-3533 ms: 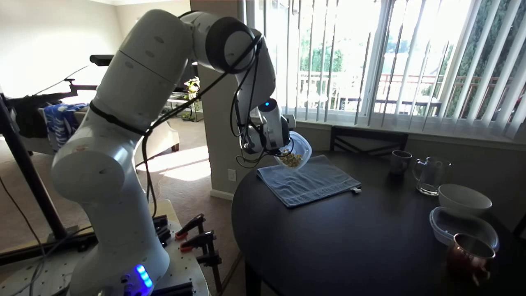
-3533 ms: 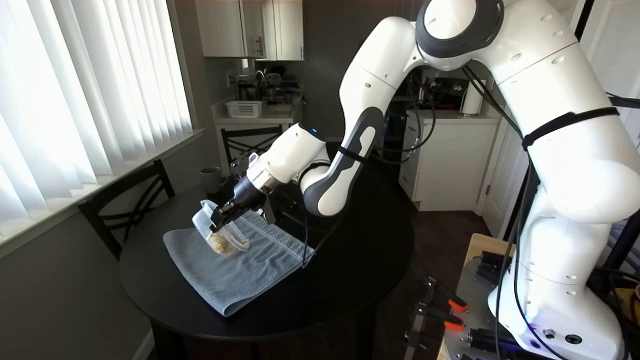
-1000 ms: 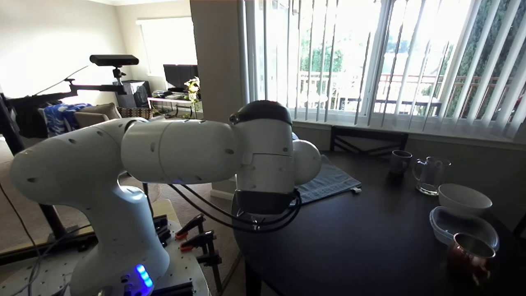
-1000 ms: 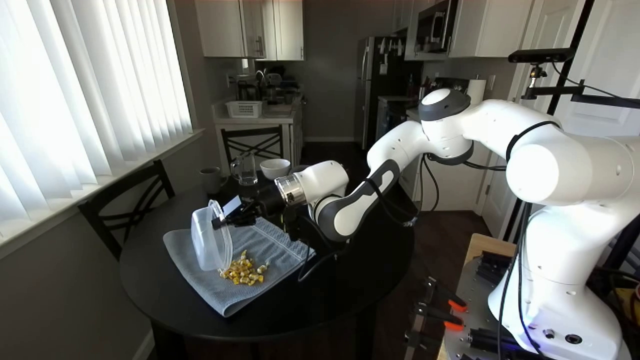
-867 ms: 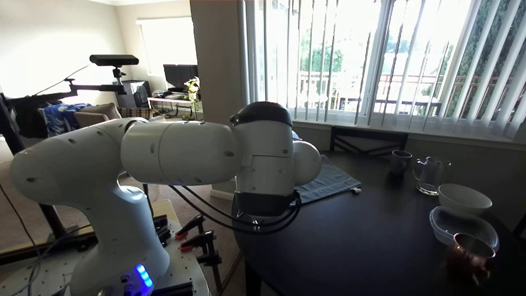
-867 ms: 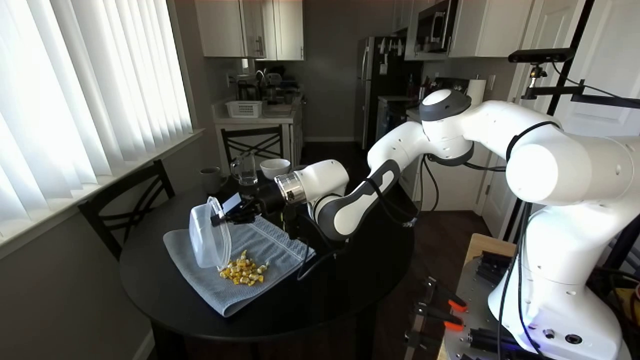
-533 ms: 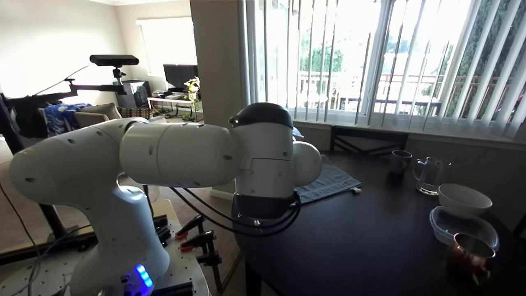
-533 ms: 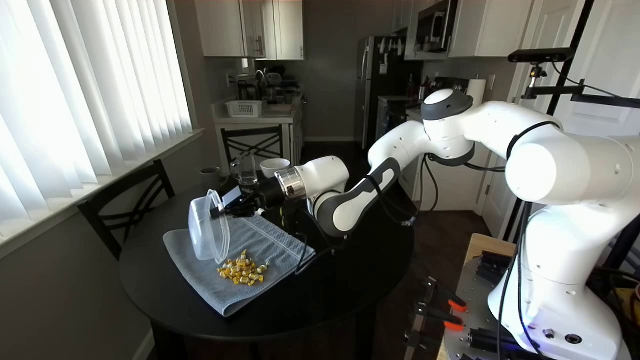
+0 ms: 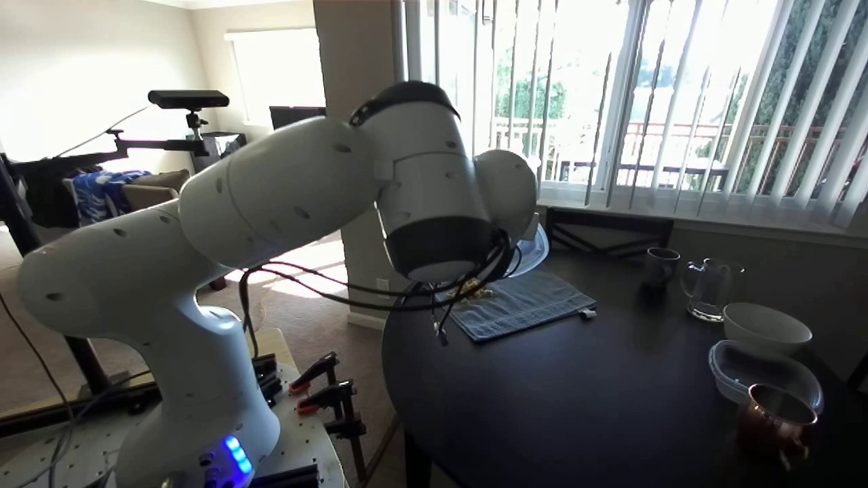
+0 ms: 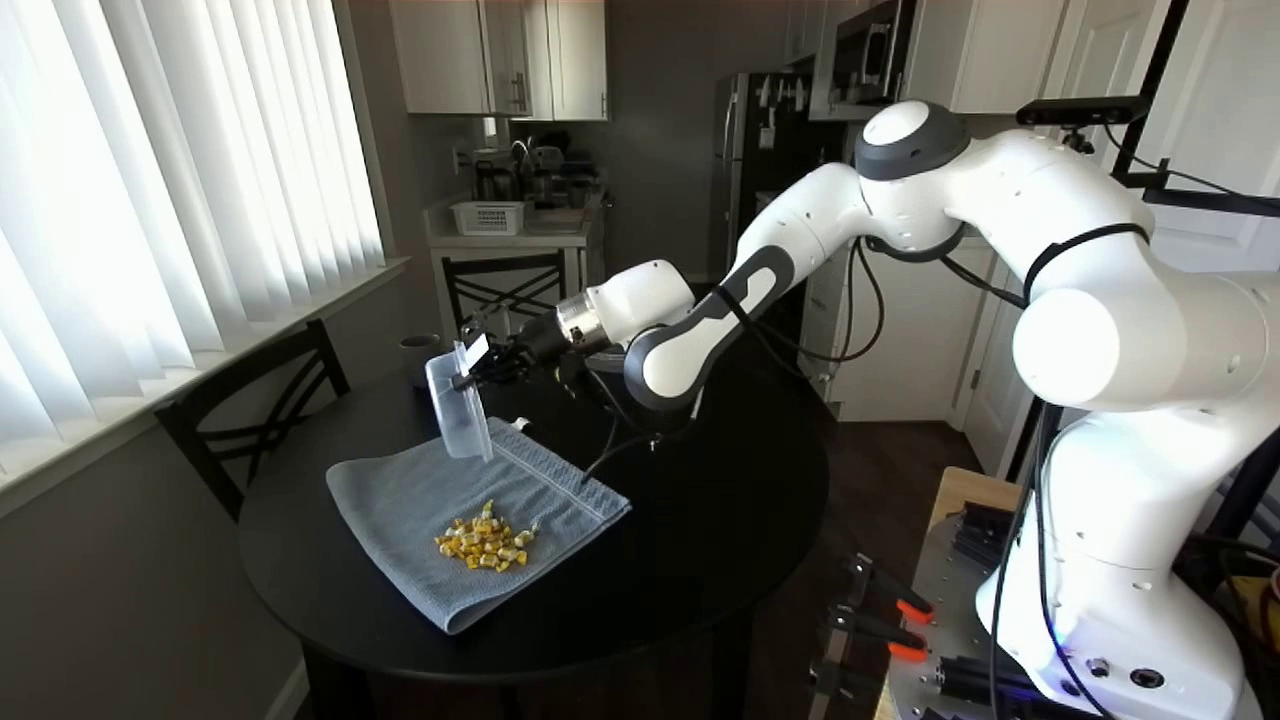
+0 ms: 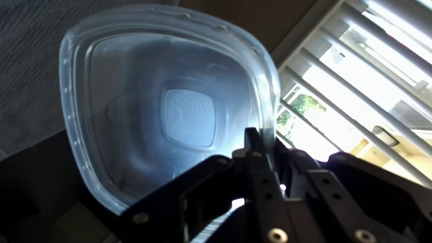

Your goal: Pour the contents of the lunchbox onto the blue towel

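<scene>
Lunchbox [image 10: 458,420] is tipped on its side up in the air near an edge of the blue towel [image 10: 390,500], and the pincer [image 11: 266,143] is clamped on its rim, one finger [image 11: 252,137] inside, one outside. Contents [image 10: 485,541] are just chilling in a yellowish heap on the blue towel, dark table [image 10: 690,540] underneath.

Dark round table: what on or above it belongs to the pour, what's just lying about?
Pour: gripper, translucent plastic lunchbox, yellow pieces (likely wrapped candies), grey-blue towel.
Lying about: grey mug, glass mug, white bowl, clear plastic container, copper mug.
</scene>
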{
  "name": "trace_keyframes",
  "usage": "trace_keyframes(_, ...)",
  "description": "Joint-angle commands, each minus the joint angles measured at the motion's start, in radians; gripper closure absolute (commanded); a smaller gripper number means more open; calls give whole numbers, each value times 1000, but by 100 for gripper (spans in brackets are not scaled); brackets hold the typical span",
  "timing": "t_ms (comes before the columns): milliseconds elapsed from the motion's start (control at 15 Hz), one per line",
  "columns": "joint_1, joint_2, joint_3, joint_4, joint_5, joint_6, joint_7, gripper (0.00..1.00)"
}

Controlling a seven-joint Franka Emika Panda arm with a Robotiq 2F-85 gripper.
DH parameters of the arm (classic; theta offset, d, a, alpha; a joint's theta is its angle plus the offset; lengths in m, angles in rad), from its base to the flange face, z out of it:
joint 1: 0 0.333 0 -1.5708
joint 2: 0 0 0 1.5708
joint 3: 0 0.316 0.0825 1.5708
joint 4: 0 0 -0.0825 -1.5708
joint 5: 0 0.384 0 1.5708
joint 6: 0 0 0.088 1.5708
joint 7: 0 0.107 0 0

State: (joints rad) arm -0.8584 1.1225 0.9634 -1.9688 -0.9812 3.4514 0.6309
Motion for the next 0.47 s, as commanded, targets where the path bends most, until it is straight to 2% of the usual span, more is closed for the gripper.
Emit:
trace_keyframes(0, 131, -247, -132, -43, 244, 15, -38, 96)
trace_keyframes(267, 392, -459, -360, -136, 484, 1, 16, 96)
trace_keyframes(333, 458, -500, -404, -164, 537, -20, 25, 96)
trace_keyframes(400, 498, -519, -407, -191, 643, -57, -41, 96)
